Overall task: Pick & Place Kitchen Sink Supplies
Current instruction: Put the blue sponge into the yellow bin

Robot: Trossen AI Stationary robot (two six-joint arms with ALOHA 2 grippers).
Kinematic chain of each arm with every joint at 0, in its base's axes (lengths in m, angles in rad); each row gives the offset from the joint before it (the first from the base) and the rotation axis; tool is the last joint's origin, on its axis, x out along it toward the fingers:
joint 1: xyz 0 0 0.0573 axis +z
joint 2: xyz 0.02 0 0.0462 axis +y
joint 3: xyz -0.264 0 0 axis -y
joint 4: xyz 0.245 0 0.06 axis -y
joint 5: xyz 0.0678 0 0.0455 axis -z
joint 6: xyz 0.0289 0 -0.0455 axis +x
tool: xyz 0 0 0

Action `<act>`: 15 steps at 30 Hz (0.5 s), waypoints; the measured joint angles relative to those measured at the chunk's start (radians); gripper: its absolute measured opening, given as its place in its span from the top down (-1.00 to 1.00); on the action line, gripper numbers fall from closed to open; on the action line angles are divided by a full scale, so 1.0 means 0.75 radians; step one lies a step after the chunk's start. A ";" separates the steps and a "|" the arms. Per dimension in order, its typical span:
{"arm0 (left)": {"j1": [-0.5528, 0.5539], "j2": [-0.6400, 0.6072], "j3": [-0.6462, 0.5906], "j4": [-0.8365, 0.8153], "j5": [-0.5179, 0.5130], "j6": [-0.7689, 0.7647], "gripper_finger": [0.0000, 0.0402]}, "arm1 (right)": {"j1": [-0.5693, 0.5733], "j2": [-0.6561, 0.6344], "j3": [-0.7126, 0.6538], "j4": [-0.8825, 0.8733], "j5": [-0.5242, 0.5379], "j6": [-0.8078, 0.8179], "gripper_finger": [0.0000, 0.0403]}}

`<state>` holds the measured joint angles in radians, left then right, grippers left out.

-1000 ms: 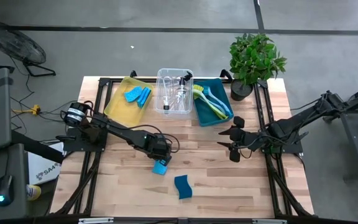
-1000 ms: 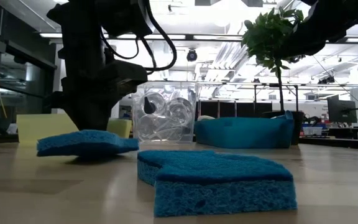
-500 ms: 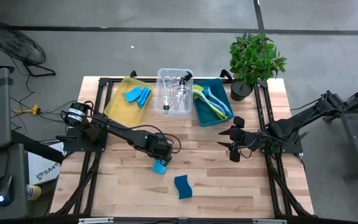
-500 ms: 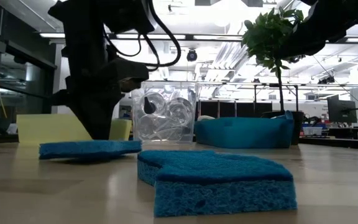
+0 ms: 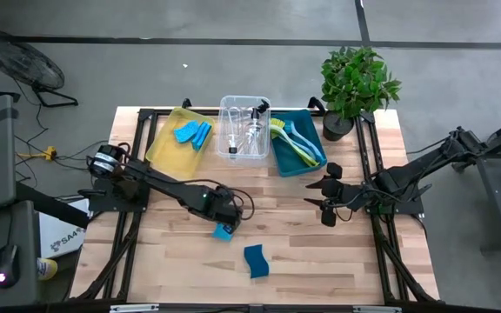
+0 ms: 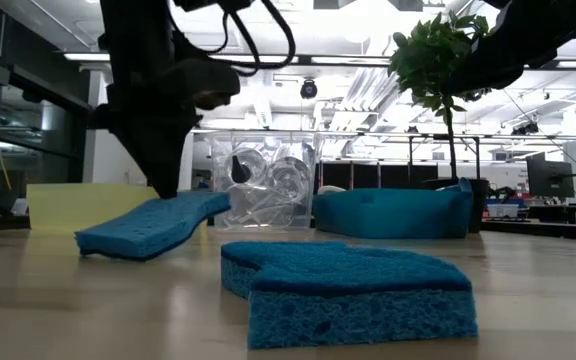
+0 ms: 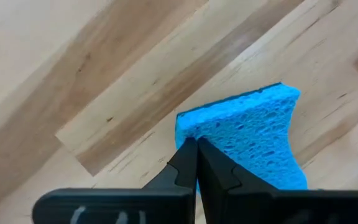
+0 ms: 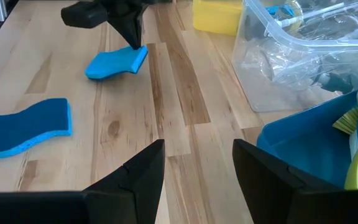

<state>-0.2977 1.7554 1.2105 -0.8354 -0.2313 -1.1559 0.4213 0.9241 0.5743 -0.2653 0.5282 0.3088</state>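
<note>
The left tool (image 5: 223, 217) is positioned over the middle of the wooden counter (image 5: 320, 261), pointing down, with its fingers (image 7: 191, 165) pressed together on one edge of a blue sponge (image 5: 224, 231). In the low view the gripped sponge (image 6: 153, 225) is seen lifted at the clamped end and sagging toward the counter at its free end; whether the low end touches the surface cannot be told.

A second blue sponge (image 5: 256, 260), wavy in outline, lies flat on the counter near the front edge, close to the gripped one but apart from it. In the right wrist view both sponges are visible, the loose one (image 8: 27, 126) nearer that camera.

The right tool (image 5: 323, 195) is held above the counter's right-hand side, well apart from both sponges, with its fingers (image 8: 135, 174) spread and nothing between them.

Three bins are lined up along the far edge of the counter. More blue sponges (image 5: 192, 132) are held in the yellow bin (image 5: 160, 141). Clear bottles with black tops (image 5: 249, 127) are held in the clear bin (image 5: 224, 110). Yellow-green and blue dish brushes (image 5: 294, 141) are held in the teal bin (image 5: 311, 126). A potted plant (image 5: 357, 83) stands at the far right corner, just beside the teal bin.
</note>
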 joint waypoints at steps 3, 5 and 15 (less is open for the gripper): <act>-0.007 -0.001 0.022 -0.018 -0.026 0.001 1.00 | 0.000 0.000 0.000 0.000 0.000 0.000 0.09; -0.007 -0.001 0.033 -0.027 -0.041 0.001 1.00 | 0.000 0.000 0.001 0.000 0.000 0.000 0.09; -0.007 -0.001 0.045 -0.037 -0.050 0.011 1.00 | -0.001 0.034 0.001 0.084 -0.045 0.006 0.09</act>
<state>-0.3031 1.7550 1.2446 -0.8632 -0.2690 -1.1477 0.4210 0.9493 0.5751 -0.2025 0.4947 0.3134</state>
